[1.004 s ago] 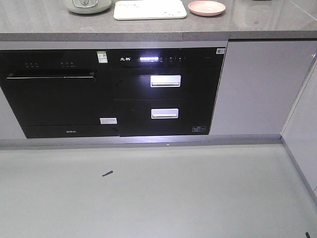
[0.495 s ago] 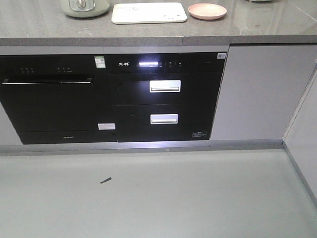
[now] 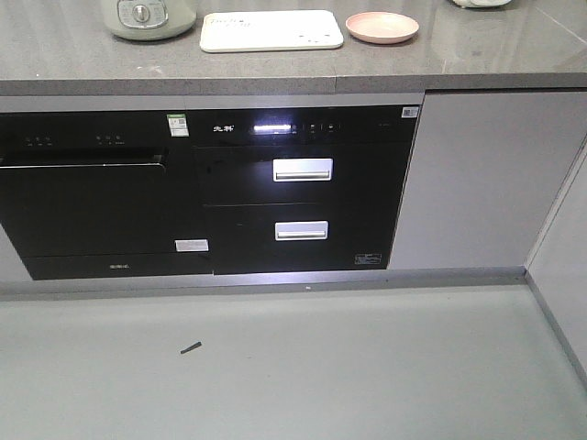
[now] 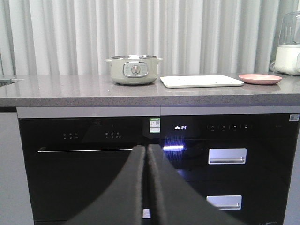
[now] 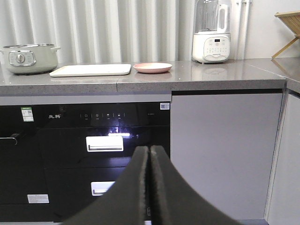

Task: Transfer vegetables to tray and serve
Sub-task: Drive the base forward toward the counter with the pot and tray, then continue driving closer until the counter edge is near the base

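A: Front view first. The tray [image 3: 271, 30] lies flat on the grey table [image 3: 275, 71], well back from the front edge.

B: Cream-white, rounded corners. Just beside it on one side stands a pale green pot [image 3: 147, 16], and on the other a pink plate [image 3: 382, 27]. Neither one touches the tray.

A: From the left wrist the pot has a dial on its front, and its inside is hidden at this angle. The tray's top looks bare from here.

B: And the left end effector [image 4: 146, 149]?

A: Its two dark fingers [image 4: 136, 178] are pressed together along their length with nothing between them. It is held higher than the table top and well apart from the tray.

B: Same on the other side. The right end effector [image 5: 149, 150] has its fingers [image 5: 161, 183] closed flat against each other, with nothing in its grasp. It points forward, higher than the table top.

A: That view also shows a white blender [image 5: 211, 33] on the table, well past the pink plate.

B: Below the table there is a lit display strip [image 3: 272, 128] over two silver drawer handles [image 3: 303, 170], one above the other. A small dark scrap [image 3: 191, 347] lies on the floor [image 3: 367, 367].
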You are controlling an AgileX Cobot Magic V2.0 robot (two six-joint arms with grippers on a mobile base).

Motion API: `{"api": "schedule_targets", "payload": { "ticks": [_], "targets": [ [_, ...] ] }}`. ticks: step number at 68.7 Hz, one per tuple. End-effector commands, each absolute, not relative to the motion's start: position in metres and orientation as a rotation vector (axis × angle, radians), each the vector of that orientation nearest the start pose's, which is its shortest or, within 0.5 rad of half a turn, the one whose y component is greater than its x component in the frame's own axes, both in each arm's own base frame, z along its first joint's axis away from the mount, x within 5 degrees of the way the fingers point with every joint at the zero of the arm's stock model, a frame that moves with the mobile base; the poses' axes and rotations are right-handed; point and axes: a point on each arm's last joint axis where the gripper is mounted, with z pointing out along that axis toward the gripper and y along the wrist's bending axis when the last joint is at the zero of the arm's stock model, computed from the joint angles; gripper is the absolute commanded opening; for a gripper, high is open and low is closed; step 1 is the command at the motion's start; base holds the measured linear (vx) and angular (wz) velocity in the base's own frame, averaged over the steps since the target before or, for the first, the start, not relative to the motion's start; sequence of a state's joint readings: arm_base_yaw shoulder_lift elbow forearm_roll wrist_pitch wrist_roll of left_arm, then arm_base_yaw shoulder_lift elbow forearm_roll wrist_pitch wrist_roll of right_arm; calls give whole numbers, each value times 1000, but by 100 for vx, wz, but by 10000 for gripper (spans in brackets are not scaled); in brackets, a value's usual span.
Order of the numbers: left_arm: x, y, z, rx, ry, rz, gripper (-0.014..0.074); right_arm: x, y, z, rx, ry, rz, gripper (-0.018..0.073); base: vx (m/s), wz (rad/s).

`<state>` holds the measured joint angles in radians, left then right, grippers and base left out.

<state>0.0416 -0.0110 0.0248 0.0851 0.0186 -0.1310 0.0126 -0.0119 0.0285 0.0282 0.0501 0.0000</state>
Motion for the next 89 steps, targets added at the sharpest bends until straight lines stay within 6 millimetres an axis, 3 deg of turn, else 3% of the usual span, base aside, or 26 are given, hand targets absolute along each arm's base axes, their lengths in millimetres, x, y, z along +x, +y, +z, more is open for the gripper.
{"api": "schedule_targets", "payload": {
  "ticks": [1, 89],
  "targets": [
    [55, 1, 208, -57, 1433, -16, -6, 57, 1, 204, 11, 1482, 28, -4, 10, -1],
    [55, 1, 208, -57, 1433, -16, -6, 57, 1, 204, 11, 1482, 28, -4, 11, -1]
  ]
}}
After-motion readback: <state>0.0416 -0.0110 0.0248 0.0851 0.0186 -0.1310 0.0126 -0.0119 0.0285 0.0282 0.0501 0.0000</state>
